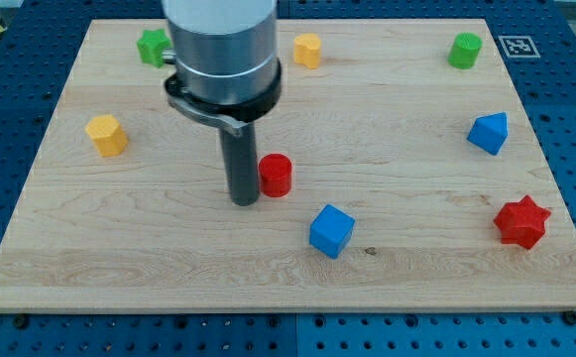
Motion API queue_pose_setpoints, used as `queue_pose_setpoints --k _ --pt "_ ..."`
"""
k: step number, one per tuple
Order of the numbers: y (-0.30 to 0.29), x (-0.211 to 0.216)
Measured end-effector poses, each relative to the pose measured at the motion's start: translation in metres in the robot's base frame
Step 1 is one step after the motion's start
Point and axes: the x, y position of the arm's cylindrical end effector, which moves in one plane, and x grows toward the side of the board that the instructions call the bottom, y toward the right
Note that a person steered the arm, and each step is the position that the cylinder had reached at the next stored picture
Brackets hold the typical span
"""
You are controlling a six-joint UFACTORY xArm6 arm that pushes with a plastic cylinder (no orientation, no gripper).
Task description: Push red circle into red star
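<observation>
The red circle point(276, 175) stands near the board's middle, a little left of centre. My tip point(243, 201) rests on the board just left of it, touching or nearly touching its left side. The red star point(521, 221) lies far off at the view's right, near the board's right edge and lower down. The blue cube point(331, 230) sits below and right of the red circle, roughly between it and the star.
A blue wedge-like block point(489, 132) is above the red star. A green cylinder point(464, 50), a yellow block point(307, 49) and a green star point(152, 46) line the top edge. Another yellow block point(106, 134) sits at the left.
</observation>
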Motion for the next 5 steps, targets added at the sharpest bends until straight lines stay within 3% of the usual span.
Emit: queue_pose_setpoints --k 1,3,5 --pt "0.010 -0.022" --pt "0.163 -0.024" --pt "0.126 -0.032"
